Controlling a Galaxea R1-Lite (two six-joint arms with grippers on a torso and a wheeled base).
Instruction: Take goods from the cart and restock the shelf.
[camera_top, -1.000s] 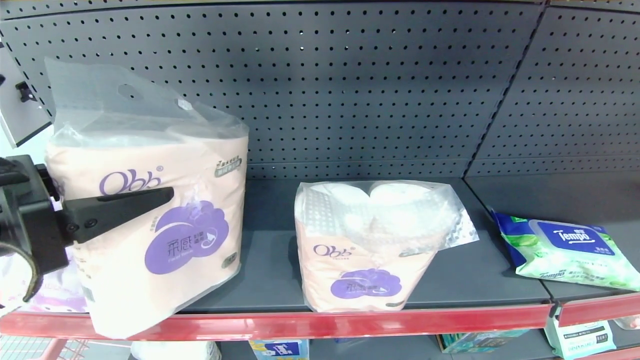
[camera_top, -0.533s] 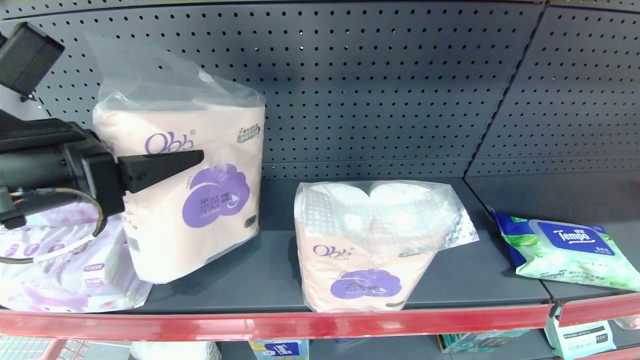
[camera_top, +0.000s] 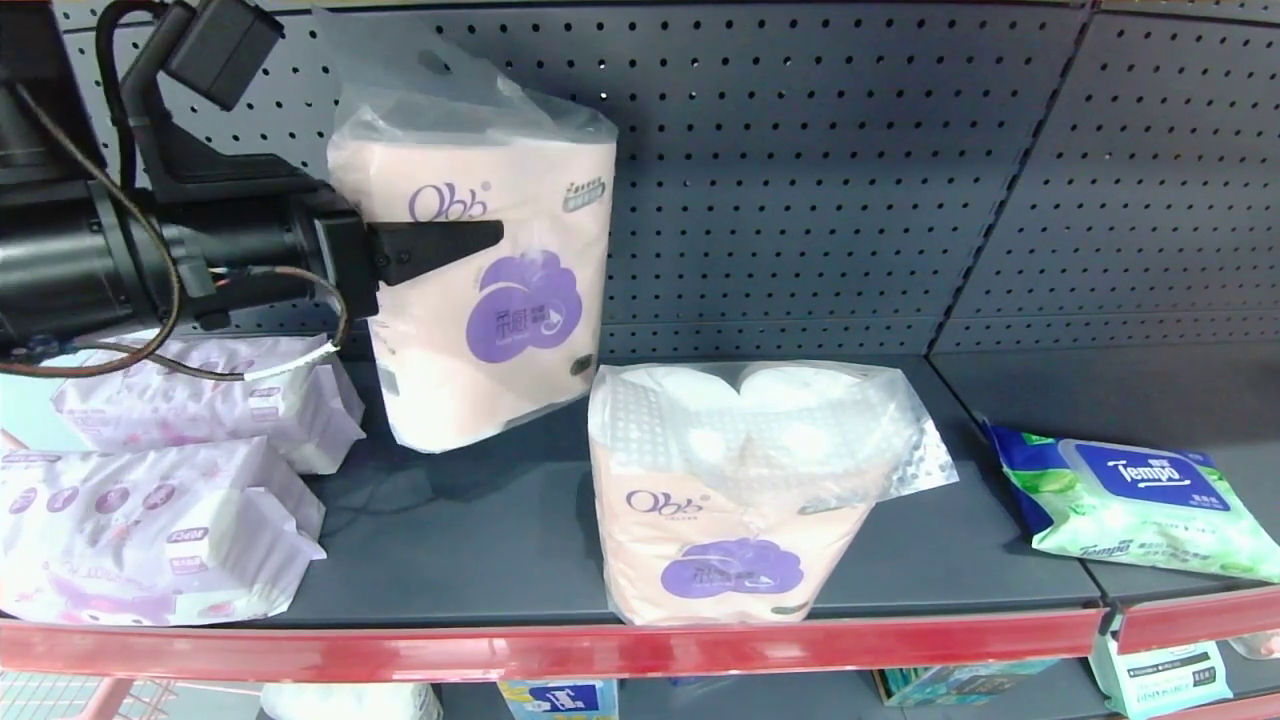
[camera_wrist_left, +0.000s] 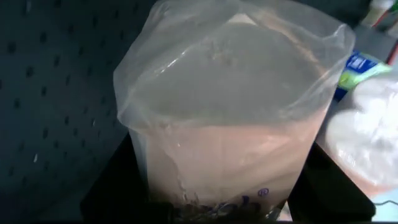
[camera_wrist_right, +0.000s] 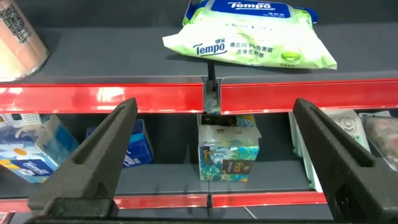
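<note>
My left gripper (camera_top: 478, 240) is shut on a peach toilet-roll pack (camera_top: 500, 330) with a purple label, holding it upright at the back of the grey shelf (camera_top: 480, 530), close to the pegboard. Whether its lower corner touches the shelf I cannot tell. In the left wrist view the same pack (camera_wrist_left: 230, 124) sits between the two dark fingers (camera_wrist_left: 118, 183). A second, identical pack (camera_top: 730, 500) stands at the shelf's front, right of the held one. My right gripper (camera_wrist_right: 211, 162) hangs open and empty below the red shelf edge (camera_wrist_right: 124, 96).
Two pink tissue packs (camera_top: 150, 530) (camera_top: 210, 400) lie at the shelf's left. A green wet-wipes pack (camera_top: 1130, 510) (camera_wrist_right: 249, 37) lies on the right section. Boxed goods (camera_wrist_right: 227, 149) fill the lower shelf. Bare shelf lies between the packs. A red cart frame (camera_top: 110, 695) shows at lower left.
My left arm has carried the toilet-roll pack up, to the right and deeper in, from the shelf's front edge toward the pegboard. The pink tissue packs behind it have come into sight.
</note>
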